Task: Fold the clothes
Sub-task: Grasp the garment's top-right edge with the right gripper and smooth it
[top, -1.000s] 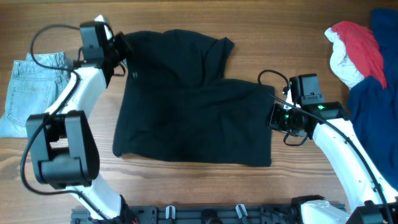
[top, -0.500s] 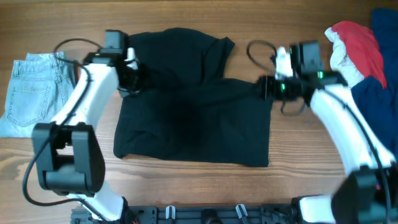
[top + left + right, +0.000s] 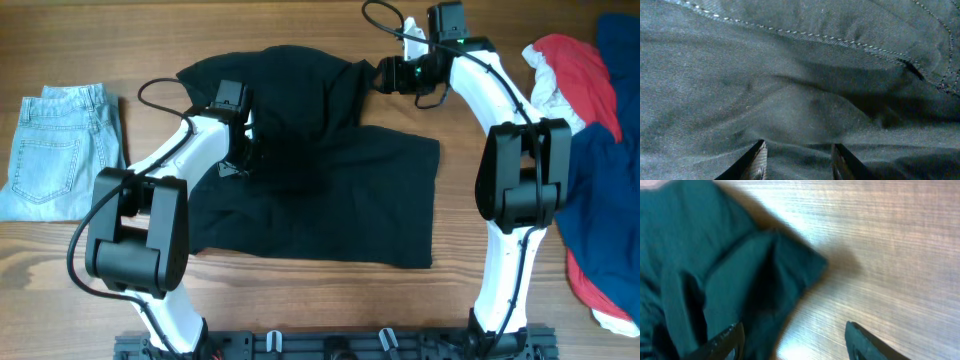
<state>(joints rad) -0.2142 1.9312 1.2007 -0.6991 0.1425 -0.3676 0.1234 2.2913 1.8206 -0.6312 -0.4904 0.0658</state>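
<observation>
A black garment [image 3: 310, 190] lies spread in the middle of the table, its upper part bunched and folded over. My left gripper [image 3: 243, 160] is down on its upper left part; in the left wrist view the open jaws [image 3: 799, 160] straddle a ridge of the dark cloth [image 3: 805, 110], with nothing held. My right gripper [image 3: 385, 75] is at the garment's top right corner. In the right wrist view its jaws [image 3: 795, 342] are open, the left finger over the cloth corner [image 3: 765, 275], the right over bare wood.
Folded light blue jeans [image 3: 55, 150] lie at the left edge. A pile of red, white and blue clothes [image 3: 590, 110] fills the right side. Cables loop by both arms. The table's front rail [image 3: 330, 345] runs along the bottom.
The left gripper has moved right and down onto the garment. The right arm has swung up and left from the garment's right edge to its top right corner.
</observation>
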